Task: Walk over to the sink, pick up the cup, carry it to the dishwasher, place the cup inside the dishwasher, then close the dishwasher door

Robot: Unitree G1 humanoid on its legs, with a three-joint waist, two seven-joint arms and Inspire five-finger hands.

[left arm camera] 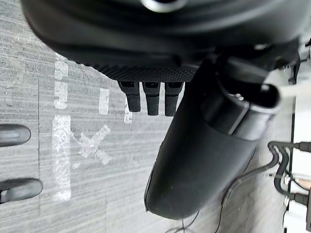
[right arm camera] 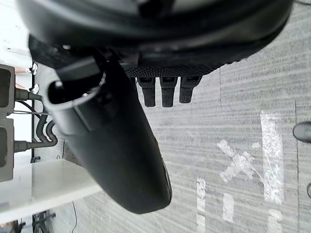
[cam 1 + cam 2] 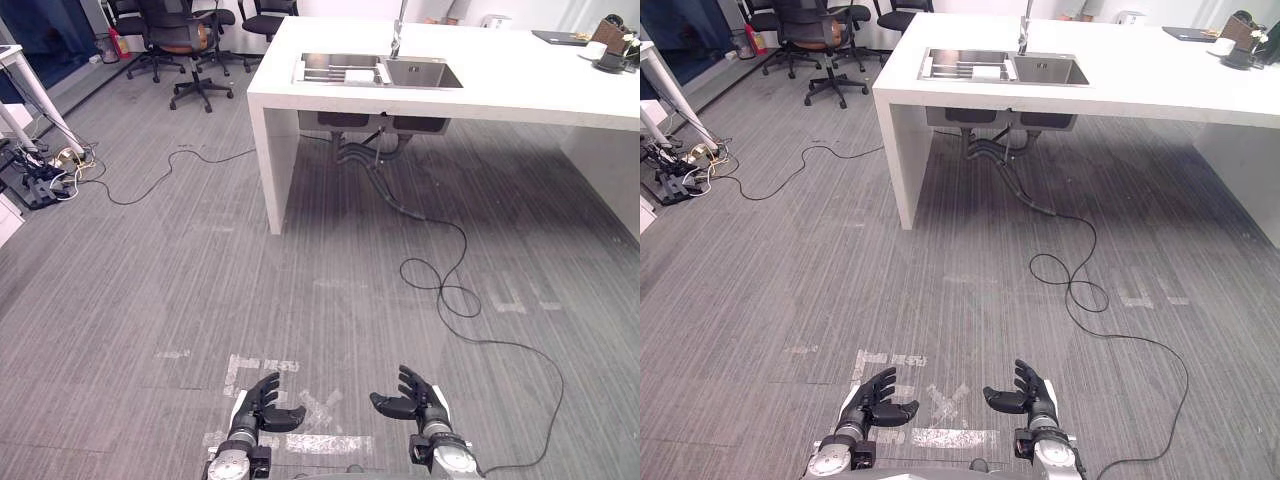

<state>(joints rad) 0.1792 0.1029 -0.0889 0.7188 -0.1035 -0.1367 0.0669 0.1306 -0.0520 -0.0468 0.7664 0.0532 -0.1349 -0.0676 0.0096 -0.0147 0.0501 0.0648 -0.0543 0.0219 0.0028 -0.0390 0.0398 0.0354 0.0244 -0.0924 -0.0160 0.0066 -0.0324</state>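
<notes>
Grey carpet [image 3: 200, 280], and a white counter [image 3: 520, 80] well ahead with the sink [image 3: 420, 72] set in it. We're on the walking step: left hand [image 3: 258, 405] and right hand [image 3: 415, 400] hang low, fingers loose, holding nothing. The cup is too far off to pick out at the sink. Next, I'd say, it has to close in on the counter.

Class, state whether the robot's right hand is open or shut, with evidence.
Open: the right hand shows relaxed fingers holding nothing.
</notes>
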